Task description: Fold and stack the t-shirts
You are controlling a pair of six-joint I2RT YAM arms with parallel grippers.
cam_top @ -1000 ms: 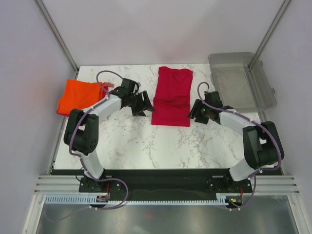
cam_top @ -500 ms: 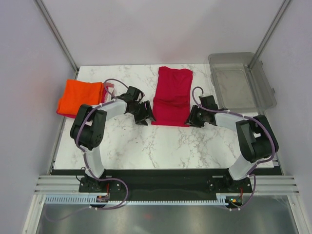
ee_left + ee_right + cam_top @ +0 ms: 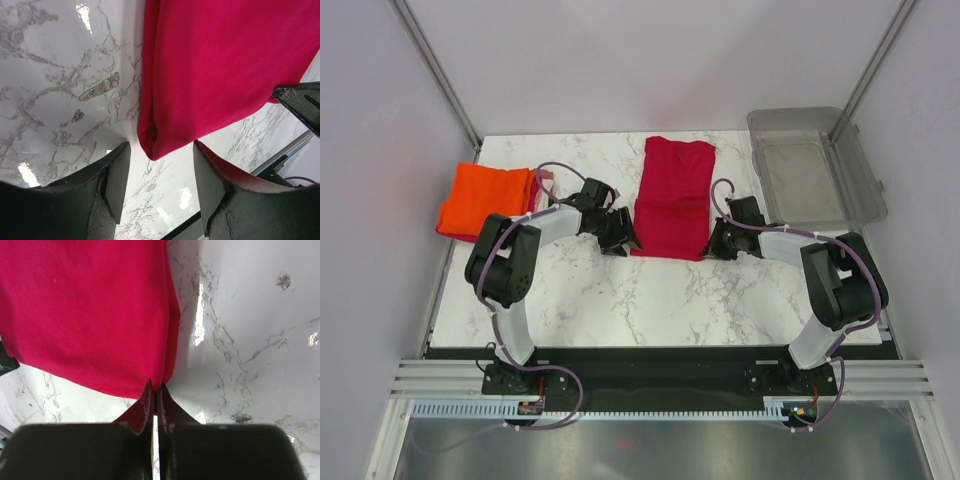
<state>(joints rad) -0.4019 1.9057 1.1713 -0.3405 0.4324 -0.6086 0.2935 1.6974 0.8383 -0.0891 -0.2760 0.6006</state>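
A crimson red t-shirt (image 3: 672,200) lies folded into a long strip at the table's middle. My left gripper (image 3: 625,240) is at its near left corner. In the left wrist view the left gripper (image 3: 160,150) is open, and the red t-shirt (image 3: 220,65) has its corner tip between the two fingers, untouched. My right gripper (image 3: 710,245) is at the near right corner. In the right wrist view the right gripper (image 3: 156,389) is shut on the hem of the red t-shirt (image 3: 85,310). A bright orange t-shirt (image 3: 485,198) lies folded at the far left.
A clear grey plastic bin (image 3: 815,165) stands on the table's back right corner. A thin pink-red edge (image 3: 539,179) shows at the orange t-shirt's right side. White marble table (image 3: 650,300) stretches toward the arm bases.
Both grippers have moved in to the red t-shirt's near corners. The right gripper has closed on its corner. The left jaws have narrowed a little.
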